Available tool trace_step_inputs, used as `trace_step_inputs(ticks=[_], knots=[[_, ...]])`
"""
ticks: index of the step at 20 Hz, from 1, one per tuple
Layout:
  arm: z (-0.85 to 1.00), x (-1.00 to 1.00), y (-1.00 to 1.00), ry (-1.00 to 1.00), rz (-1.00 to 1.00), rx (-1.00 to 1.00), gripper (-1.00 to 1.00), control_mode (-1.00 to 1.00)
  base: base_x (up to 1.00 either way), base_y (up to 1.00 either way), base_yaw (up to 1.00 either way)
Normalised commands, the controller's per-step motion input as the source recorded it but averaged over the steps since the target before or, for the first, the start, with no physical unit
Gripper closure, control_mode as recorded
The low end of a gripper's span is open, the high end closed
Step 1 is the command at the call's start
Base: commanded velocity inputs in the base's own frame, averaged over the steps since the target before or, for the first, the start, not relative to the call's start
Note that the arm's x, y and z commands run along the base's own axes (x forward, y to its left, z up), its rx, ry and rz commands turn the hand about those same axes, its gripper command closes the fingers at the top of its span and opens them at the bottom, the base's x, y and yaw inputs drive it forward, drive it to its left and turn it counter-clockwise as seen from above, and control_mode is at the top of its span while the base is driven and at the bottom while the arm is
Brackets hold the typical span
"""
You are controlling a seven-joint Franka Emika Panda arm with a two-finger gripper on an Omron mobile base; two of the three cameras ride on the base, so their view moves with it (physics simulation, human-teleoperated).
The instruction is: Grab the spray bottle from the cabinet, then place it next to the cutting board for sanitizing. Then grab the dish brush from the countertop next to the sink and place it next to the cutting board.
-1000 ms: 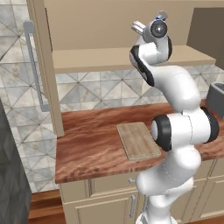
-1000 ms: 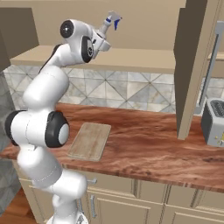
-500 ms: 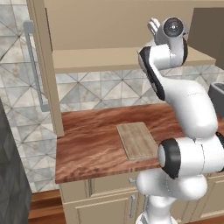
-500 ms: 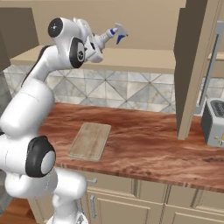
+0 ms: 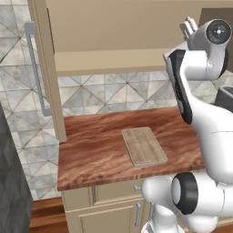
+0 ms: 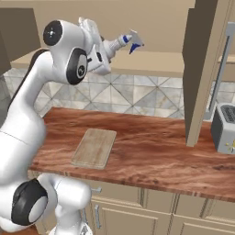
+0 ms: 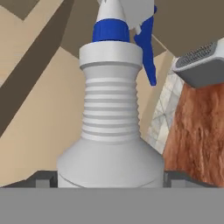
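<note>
The spray bottle [image 7: 110, 131], pale grey with a blue-and-white trigger nozzle, sits between my gripper's [image 7: 109, 180] two dark fingertips [image 7: 43, 179], which are shut on its body. From the right base view the spray bottle [image 6: 125, 41] is held tilted in the air in front of the cabinet shelf [image 6: 156, 64], with the gripper [image 6: 106, 49] behind it. The cutting board [image 5: 144, 146] [image 6: 94, 148] lies flat on the reddish-brown countertop [image 5: 91, 150], below the hand. The dish brush and the sink are out of view.
The cabinet's open door [image 5: 43, 68] [image 6: 202, 69] with its long grey bar handle [image 6: 221, 69] juts out over the countertop. A grey toaster [image 6: 224, 128] [image 7: 199, 63] stands at the right end. Low beige cupboards [image 6: 137, 206] run beneath the slab.
The arm has swung rightward along the cabinet front, carrying the spray bottle with it and a little lower. The grip has stayed the same.
</note>
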Motion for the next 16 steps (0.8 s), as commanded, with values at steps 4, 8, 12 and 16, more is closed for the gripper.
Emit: trace_step_inputs(ticks=[4,8,12,16], knots=[[-0.46,-1.00,-0.01,0.00,0.24,-0.26,1.00,-1.00,0.00,0.00,0.00],[-0.97,-0.78,0.00,0.04,0.43,-0.33,1.00,-1.00,0.00,0.00,0.00],[-1.00,-0.40,0.03,-0.01,0.77,-0.30,1.00,-1.00,0.00,0.00,0.00],[-1.00,-0.03,0.06,-0.11,0.91,-0.25,1.00,-1.00,0.00,0.00,0.00]])
